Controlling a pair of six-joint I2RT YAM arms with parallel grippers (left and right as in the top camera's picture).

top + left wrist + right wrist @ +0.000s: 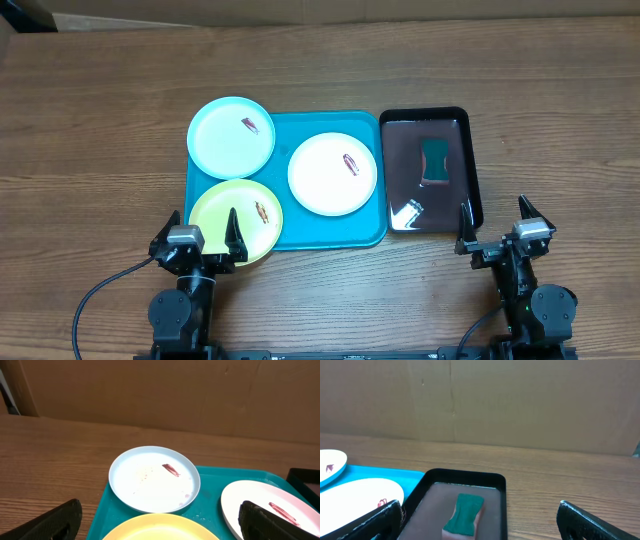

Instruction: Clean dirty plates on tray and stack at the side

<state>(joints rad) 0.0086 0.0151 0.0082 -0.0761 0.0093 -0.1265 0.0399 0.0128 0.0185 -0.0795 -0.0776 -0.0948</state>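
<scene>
The turquoise tray (372, 232) holds three plates, each with a reddish-brown smear. The light blue plate (225, 140) sits at its back left and hangs over the rim. The yellow-green plate (252, 232) is at the front left, the white plate (325, 180) on the right. My left gripper (202, 232) is open and empty at the tray's front left corner, over the near edge of the yellow-green plate (160, 529). My right gripper (493, 222) is open and empty by the near right corner of the black tray (472, 160).
The black tray (502, 497) lies right of the turquoise one and holds shallow water and a green sponge (436, 160), also seen in the right wrist view (465, 510). Cardboard walls stand behind the table. Bare wooden tabletop lies left and right of the trays.
</scene>
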